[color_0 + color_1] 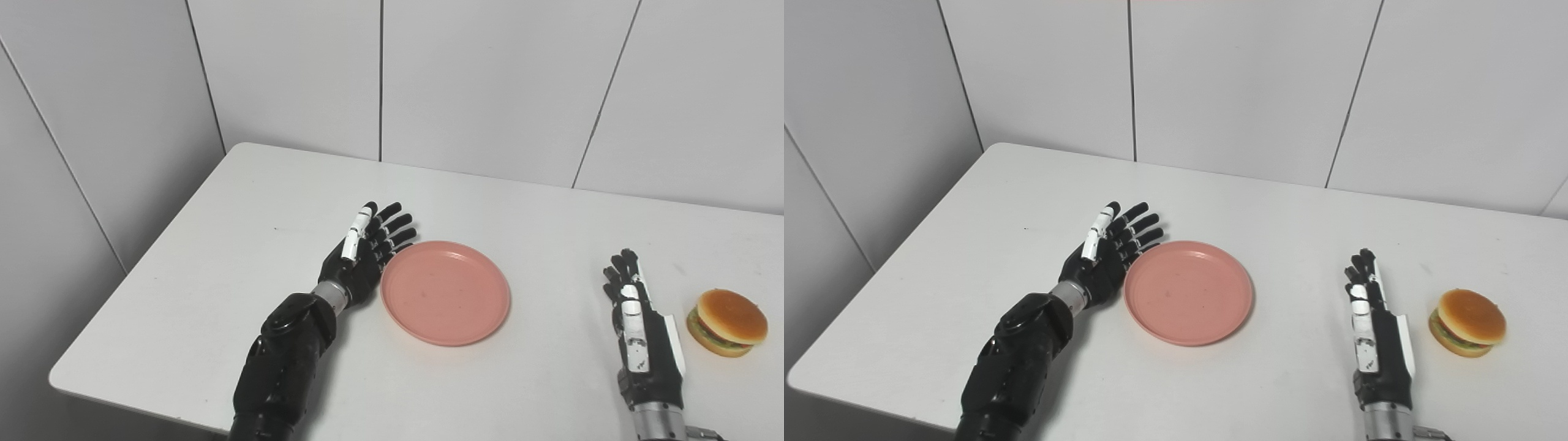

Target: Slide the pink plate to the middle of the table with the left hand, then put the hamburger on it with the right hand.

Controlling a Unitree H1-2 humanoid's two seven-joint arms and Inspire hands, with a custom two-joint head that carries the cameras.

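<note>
White table (245, 202) around it bare, our open-fingered left hand (361, 260) flanks the pink plate (445, 292); our right hand (640, 331), fingers extended, nears the hamburger (727, 322).

plate (445, 293) plain pink; hamburger (727, 322) tan-orange bun, green and red layers; hands black with white; table (245, 257) white.

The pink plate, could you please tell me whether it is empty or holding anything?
Empty: the pink plate shows only bare surface, and the hamburger sits on the table right of it.
</note>
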